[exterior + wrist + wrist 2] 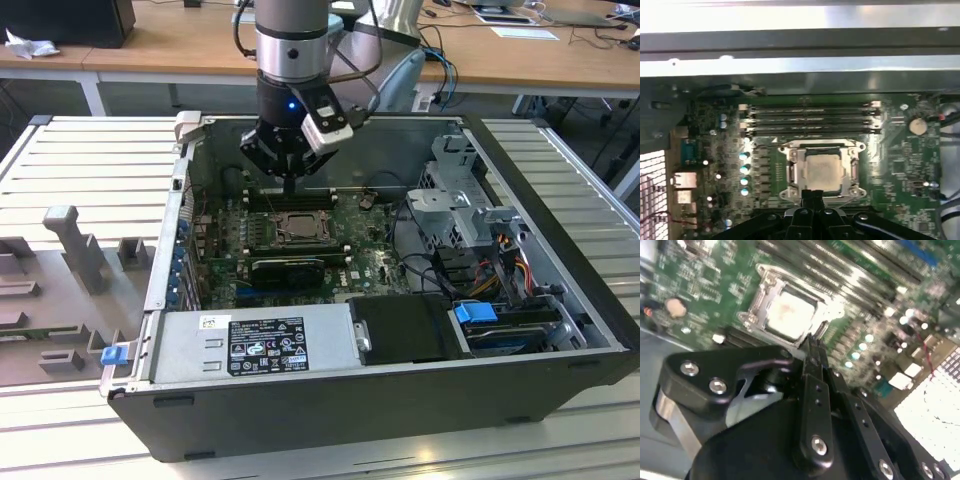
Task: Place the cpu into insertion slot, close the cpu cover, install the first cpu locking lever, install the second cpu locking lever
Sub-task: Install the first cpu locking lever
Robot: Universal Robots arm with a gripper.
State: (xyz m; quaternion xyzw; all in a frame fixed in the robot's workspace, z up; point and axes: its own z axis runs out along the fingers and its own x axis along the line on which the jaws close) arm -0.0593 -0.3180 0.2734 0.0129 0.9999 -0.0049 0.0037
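- Gripper [812, 196]: fingers pressed together, pinching nothing, tips in the air well above the cpu socket.
- The cpu [822, 170] sits flat in the insertion slot [272, 232], with the frame lying over it (latched or not, can't tell).
- Likely a latching push: keep your tips together, bear on the socket-edge metal only, and press steadily so you don't skid onto the green board [900, 170].
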